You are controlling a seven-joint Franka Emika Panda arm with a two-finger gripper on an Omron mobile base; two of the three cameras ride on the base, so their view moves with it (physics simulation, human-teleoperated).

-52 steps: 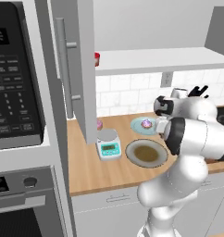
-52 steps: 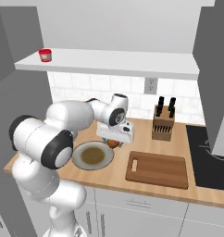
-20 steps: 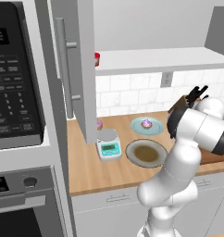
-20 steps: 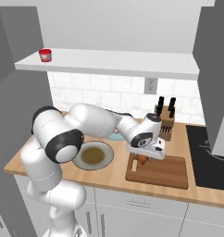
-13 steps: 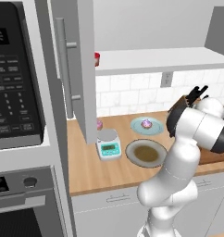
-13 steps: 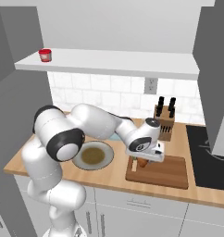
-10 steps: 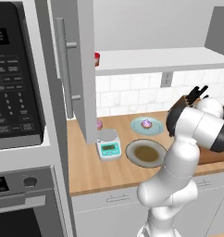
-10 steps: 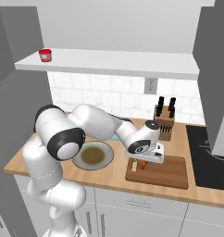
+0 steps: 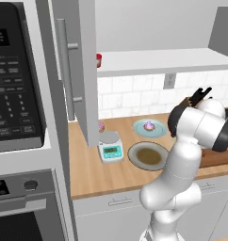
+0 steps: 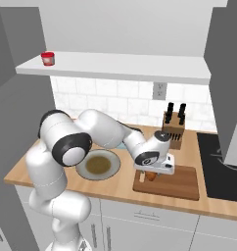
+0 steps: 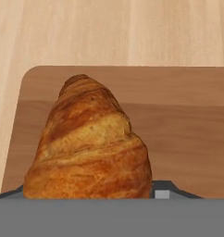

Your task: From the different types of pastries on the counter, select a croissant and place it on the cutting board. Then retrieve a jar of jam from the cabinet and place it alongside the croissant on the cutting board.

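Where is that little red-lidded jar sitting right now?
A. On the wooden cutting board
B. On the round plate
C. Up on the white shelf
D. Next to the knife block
C. The jar of jam stands up on the white shelf, well above the counter, while the arm works down at the cutting board with the croissant.

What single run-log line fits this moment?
phase: placing | croissant: over cutting board, between fingers | jam jar: on cabinet shelf
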